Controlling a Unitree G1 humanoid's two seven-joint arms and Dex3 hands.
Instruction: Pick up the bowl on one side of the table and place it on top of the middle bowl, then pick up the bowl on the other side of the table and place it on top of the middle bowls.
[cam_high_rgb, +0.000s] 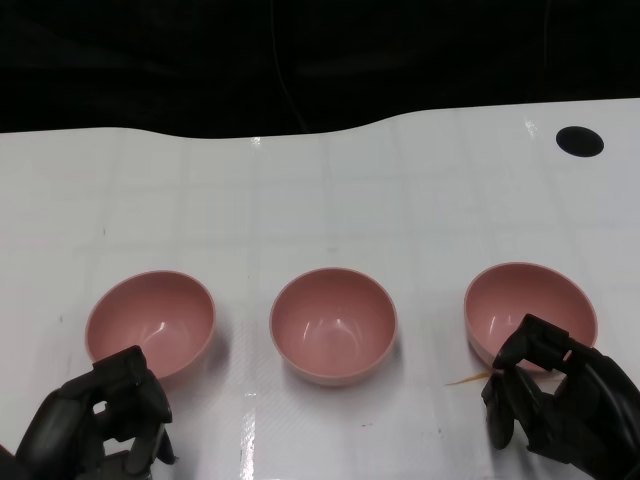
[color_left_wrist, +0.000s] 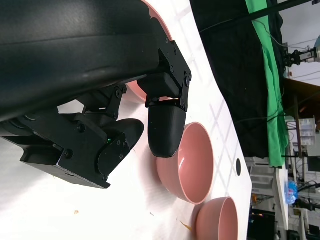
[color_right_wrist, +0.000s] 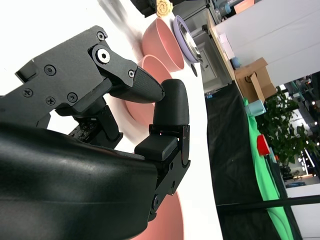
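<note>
so far nothing is stacked: i see three pink bowls in a row on the white desk (cam_high_rgb: 330, 190), the left bowl (cam_high_rgb: 150, 322), the middle bowl (cam_high_rgb: 333, 324) and the right bowl (cam_high_rgb: 530, 310), all upright and apart. my right hand (cam_high_rgb: 550, 390) sits at the near rim of the right bowl with fingers curled in, and i can't tell whether it grips the rim or only touches it. my left hand (cam_high_rgb: 100, 420) is just near of the left bowl, fingers curled, holding nothing. i judge the risk is a thin rim pinch: the smooth bowl could slip or tip on the lift, or clip the middle bowl and shove it if carried too low.
</note>
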